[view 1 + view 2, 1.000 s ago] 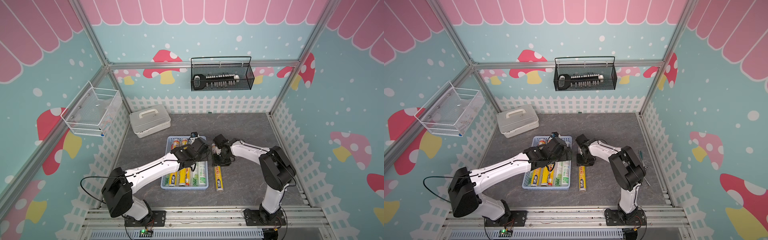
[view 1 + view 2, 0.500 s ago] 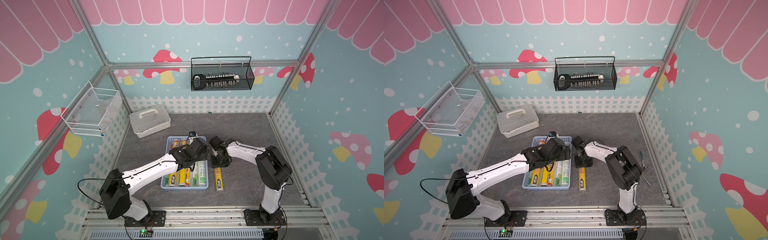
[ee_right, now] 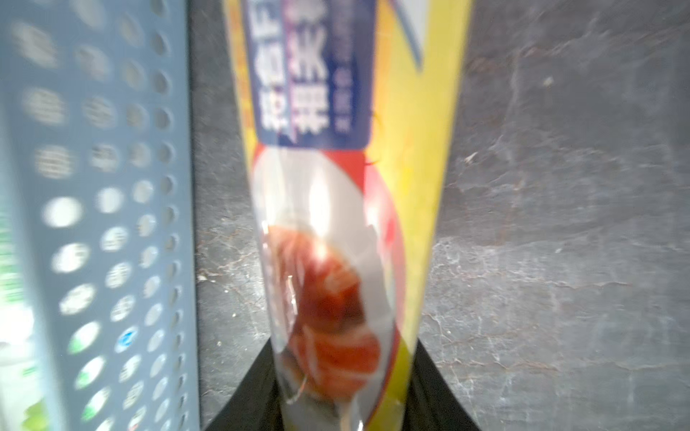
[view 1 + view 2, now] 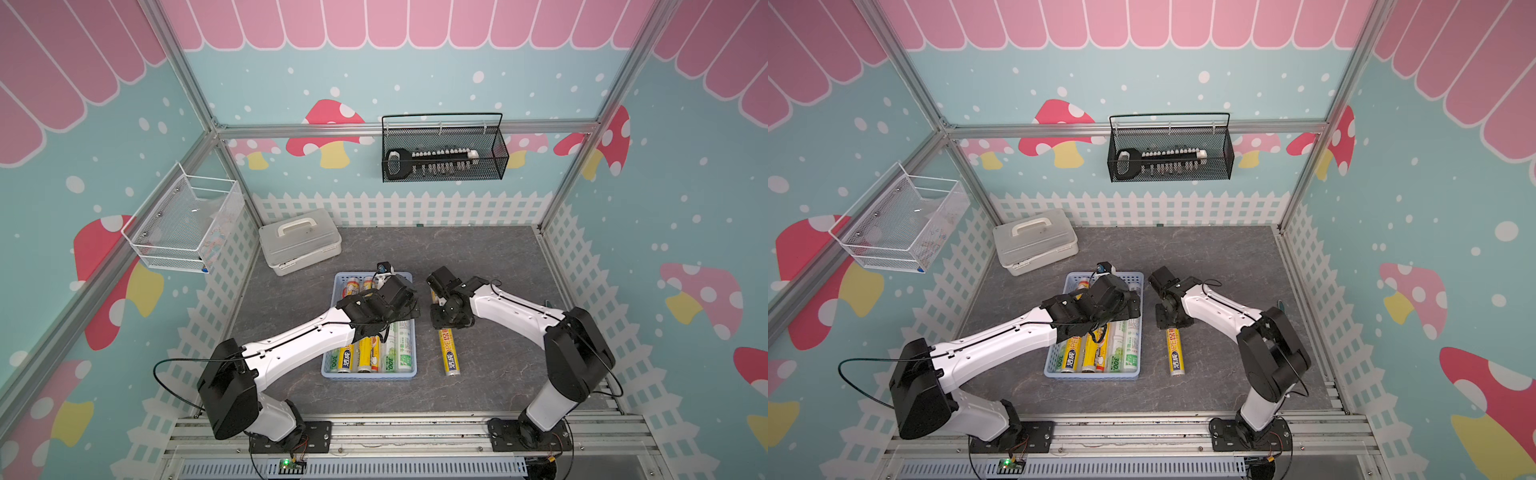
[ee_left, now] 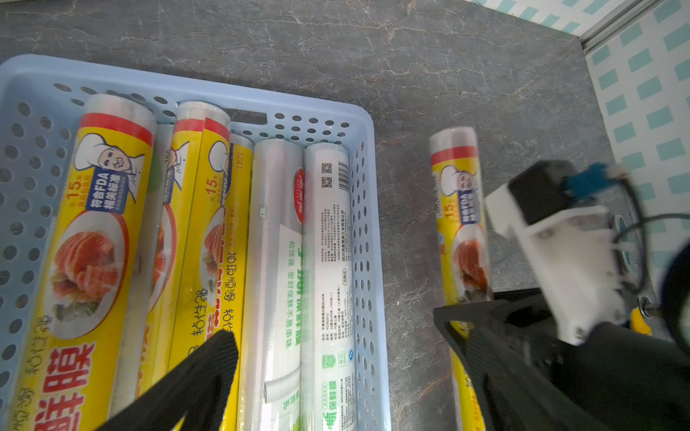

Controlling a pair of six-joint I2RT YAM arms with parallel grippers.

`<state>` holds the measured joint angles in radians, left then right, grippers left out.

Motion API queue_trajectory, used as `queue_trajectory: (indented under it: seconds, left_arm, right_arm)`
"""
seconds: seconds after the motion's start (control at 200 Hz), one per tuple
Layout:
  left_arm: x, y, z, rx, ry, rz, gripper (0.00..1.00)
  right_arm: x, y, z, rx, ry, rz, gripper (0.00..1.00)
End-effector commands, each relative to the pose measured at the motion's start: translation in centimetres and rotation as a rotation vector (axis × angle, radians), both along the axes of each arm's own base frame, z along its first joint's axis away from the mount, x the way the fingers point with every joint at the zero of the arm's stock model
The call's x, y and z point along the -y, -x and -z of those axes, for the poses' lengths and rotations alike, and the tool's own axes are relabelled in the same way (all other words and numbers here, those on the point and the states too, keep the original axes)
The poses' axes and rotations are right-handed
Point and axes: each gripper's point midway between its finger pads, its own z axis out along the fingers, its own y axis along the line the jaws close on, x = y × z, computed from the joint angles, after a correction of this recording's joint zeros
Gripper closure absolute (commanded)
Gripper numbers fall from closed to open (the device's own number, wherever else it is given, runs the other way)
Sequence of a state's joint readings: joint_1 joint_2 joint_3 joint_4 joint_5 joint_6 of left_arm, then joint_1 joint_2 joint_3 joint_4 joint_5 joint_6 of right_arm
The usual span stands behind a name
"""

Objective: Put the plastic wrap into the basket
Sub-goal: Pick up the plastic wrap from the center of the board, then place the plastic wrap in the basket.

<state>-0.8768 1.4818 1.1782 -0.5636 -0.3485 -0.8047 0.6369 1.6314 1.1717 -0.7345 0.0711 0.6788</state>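
Top views: the right gripper (image 4: 451,322) (image 4: 1173,320) has clamped onto the yellow roll (image 4: 450,353) (image 4: 1175,353); a second ago its jaws were apart. The roll is now slightly off the table (image 4: 498,270), just beside the basket (image 4: 368,376) (image 4: 1092,377). The left gripper (image 4: 395,309) has barely moved.

Left wrist: it hovers spread and empty over the packed rolls (image 5: 276,261).

Right wrist: both fingers pinch the roll's sides.

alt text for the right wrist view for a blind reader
The right gripper is shut on a yellow roll of plastic wrap with a food photo, in blurry close-up. The roll is held just above the grey table beside the perforated wall of the light blue basket.
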Motion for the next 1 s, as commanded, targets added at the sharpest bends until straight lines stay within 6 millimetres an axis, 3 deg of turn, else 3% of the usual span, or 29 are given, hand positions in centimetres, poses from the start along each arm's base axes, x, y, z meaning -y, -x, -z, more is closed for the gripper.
queue_trajectory:
  seconds: [0.0,0.22,0.43,0.615,0.996]
  left_arm:
    - [-0.7,0.0,-0.8,0.026,0.006,-0.03,0.01]
    - [-2.1,-0.1,-2.1,0.076,0.005,-0.075,0.01]
    - [-4.1,0.0,-3.4,0.134,0.008,-0.137,0.01]
    - [-6.0,0.5,-3.8,0.164,0.019,-0.191,0.01]
    - [-8.0,1.4,-3.6,0.17,0.038,-0.233,0.01]
  right_arm:
    - [0.6,-0.3,-2.8,0.108,-0.033,0.034,0.68]
    - [-2.0,-0.9,-8.7,0.235,-0.256,0.001,0.68]
    - [-6.7,-0.8,-11.2,0.177,-0.493,-0.061,0.68]
    - [-10.6,-0.7,-10.9,0.085,-0.642,-0.093,0.68]
    - [-15.9,0.0,-7.9,-0.051,-0.683,-0.121,0.68]
